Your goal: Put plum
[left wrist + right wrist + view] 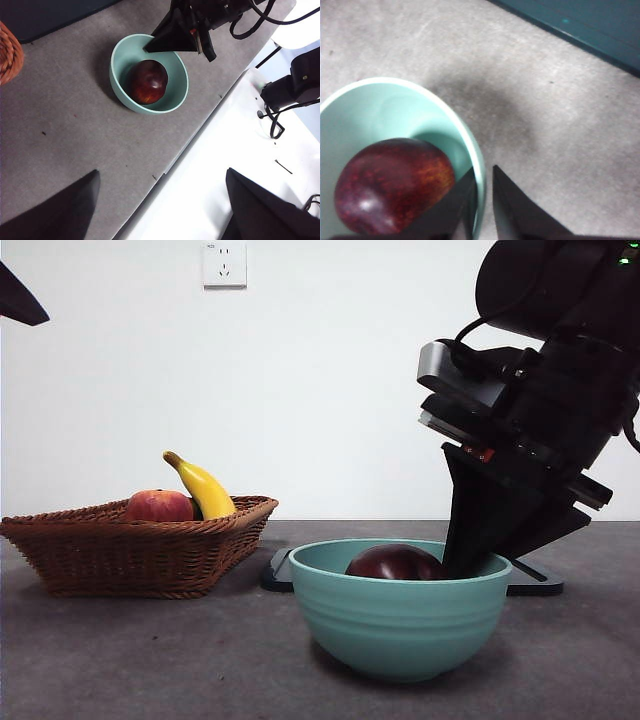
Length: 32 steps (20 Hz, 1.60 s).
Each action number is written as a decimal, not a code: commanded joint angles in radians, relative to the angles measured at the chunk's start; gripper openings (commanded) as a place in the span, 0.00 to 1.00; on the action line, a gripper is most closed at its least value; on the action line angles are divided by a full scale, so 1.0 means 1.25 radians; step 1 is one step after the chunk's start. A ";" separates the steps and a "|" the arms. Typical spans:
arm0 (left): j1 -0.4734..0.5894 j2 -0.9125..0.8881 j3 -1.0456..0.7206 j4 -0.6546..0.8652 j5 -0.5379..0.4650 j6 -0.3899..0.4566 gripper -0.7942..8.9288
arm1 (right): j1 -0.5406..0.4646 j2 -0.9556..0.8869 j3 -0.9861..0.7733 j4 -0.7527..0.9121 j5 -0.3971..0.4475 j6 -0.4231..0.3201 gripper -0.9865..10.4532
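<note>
Grey table point(120, 660) — plum point(395, 562) in bowl point(400, 625)

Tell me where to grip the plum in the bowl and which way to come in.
Judging by its pose, come straight down from above: the plum sits low inside the teal bowl, whose wall blocks its sides. Span its widest middle, jaws opened wide, since it is round and glossy.

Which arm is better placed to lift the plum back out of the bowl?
Right. The right gripper is at the green bowl rim beside the plum, jaws nearly shut. The left gripper hangs open, high and well away.
</note>
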 commanded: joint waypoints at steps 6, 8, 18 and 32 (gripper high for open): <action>-0.003 0.005 0.010 0.004 0.006 0.016 0.50 | 0.005 -0.005 0.071 -0.020 -0.012 0.032 0.09; -0.003 0.005 0.010 0.005 0.006 0.016 0.50 | 0.000 -0.005 0.112 -0.045 0.000 0.031 0.09; -0.003 0.005 0.010 0.008 0.006 0.016 0.50 | -0.110 0.100 0.311 -0.062 0.035 0.004 0.09; -0.003 0.005 0.010 0.008 0.006 0.016 0.50 | -0.202 0.374 0.471 -0.036 0.038 -0.016 0.09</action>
